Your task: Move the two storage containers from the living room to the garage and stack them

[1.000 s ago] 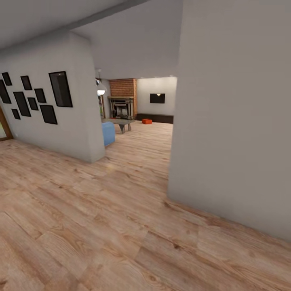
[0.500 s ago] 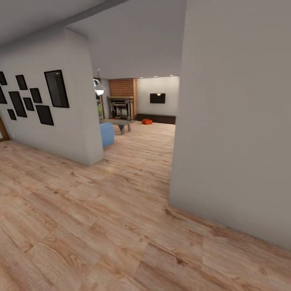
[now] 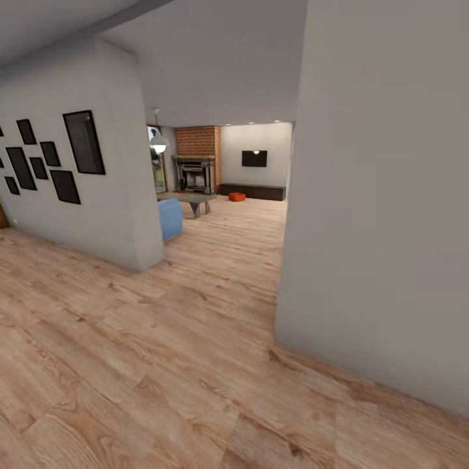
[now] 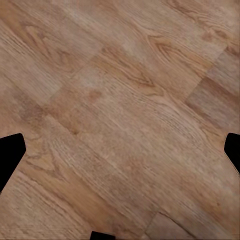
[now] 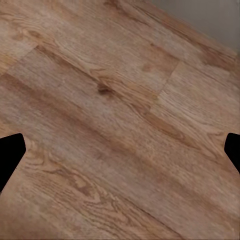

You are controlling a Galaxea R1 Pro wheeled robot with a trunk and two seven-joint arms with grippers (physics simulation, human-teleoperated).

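Both tools hang spread wide and empty over the light wood plank flooring [image 4: 120, 110]: left tool [image 4: 120, 150], right tool [image 5: 120, 150]. The small orange-red open-top storage container [image 3: 237, 196] lies far ahead at 12 o'clock, past the doorway, neither arm nearer, long axis unreadable

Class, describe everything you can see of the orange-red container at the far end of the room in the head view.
The container is a small orange-red, low, boxy shape, far off in the living room. It sits on the light wood plank floor, just in front of the long dark low cabinet and to the right of the brick fireplace. It looks upright. It is too small here to make out its walls, its opening, or whether it is one bin or two.
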